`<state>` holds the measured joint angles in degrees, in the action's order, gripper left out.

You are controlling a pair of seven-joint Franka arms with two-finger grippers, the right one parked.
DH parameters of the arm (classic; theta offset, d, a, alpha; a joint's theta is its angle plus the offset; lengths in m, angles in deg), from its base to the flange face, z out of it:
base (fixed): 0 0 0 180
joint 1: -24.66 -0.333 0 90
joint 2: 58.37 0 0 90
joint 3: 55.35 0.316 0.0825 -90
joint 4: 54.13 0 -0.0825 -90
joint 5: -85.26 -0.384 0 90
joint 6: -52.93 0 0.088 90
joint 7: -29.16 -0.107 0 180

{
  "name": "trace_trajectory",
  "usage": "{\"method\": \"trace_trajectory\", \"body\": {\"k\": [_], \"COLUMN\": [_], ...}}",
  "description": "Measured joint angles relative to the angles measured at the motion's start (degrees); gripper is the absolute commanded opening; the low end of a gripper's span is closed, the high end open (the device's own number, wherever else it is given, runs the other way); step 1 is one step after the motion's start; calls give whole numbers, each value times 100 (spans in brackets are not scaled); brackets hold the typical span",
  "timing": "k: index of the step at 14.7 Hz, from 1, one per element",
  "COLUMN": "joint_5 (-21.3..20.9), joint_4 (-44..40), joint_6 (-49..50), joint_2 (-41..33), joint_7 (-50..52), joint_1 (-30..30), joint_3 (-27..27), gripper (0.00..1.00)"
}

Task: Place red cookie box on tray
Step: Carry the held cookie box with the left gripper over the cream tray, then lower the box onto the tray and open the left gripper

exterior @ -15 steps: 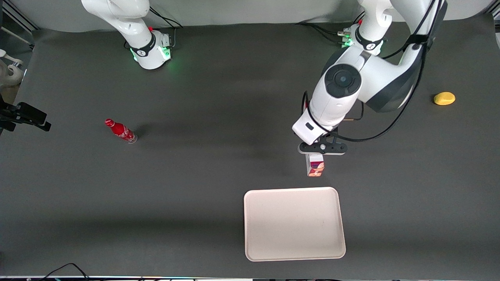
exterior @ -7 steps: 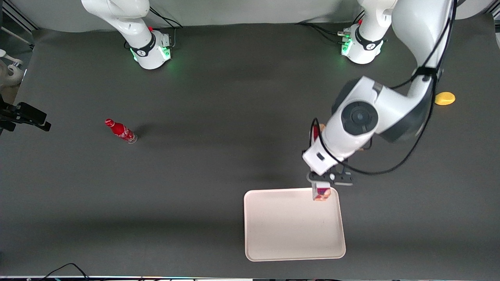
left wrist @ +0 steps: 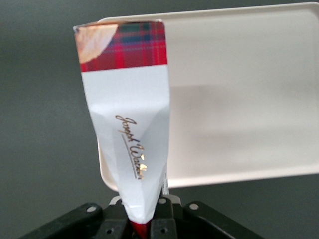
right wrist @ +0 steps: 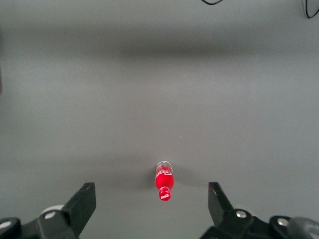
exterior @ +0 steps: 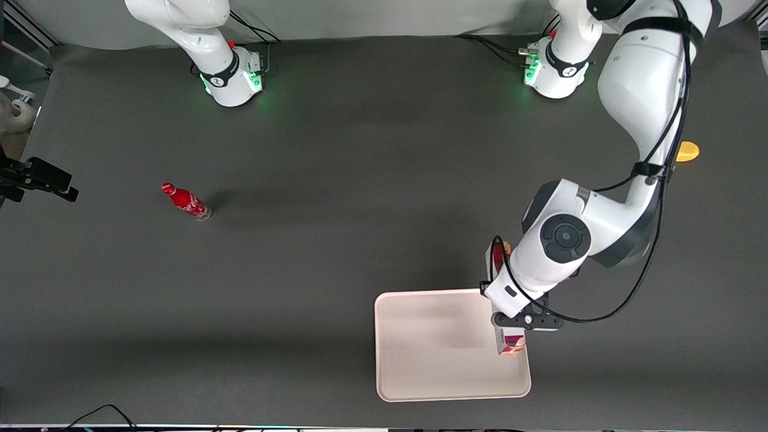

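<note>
Right now the gripper [exterior: 510,336] is hanging above the tray [exterior: 432,360], over the edge that lies toward the working arm's end of the table, with its fingers clamping the red cookie box [exterior: 510,343]. In the front view only the box's lower end is showing below the wrist, while its upper end is poking out above the forearm. In the left wrist view the red cookie box [left wrist: 130,119] is reaching straight out from between the jaws, its white panel with gold script pinched in where the fingers are squeezing it and its tartan end farthest from the gripper. The tray [left wrist: 239,94] is lying under the box there, bare and pale, and the box is not touching it as far as the front view shows. Well away from the gripper, toward the parked arm's end, a small red soda bottle [exterior: 185,201] is standing on the dark table [exterior: 336,180]. Farther from the front camera than the gripper, a yellow object [exterior: 687,151] is peeking out beside the working arm.
</note>
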<state>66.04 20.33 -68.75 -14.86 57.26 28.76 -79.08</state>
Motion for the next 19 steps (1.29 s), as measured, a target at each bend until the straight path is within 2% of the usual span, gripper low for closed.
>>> {"method": "trace_trajectory", "body": {"k": [3, 6, 13, 19], "joint_5": [-198, -242, -290, -380], "joint_4": [-22, -242, -976, -1093], "joint_6": [-509, -598, -690, -1251], "joint_2": [447, 811, 1210, 1560], "joint_7": [-5, -5, -8, -12], "joint_1": [10, 17, 46, 159], "joint_3": [184, 200, 256, 484], "gripper": [0, 0, 0, 0]}}
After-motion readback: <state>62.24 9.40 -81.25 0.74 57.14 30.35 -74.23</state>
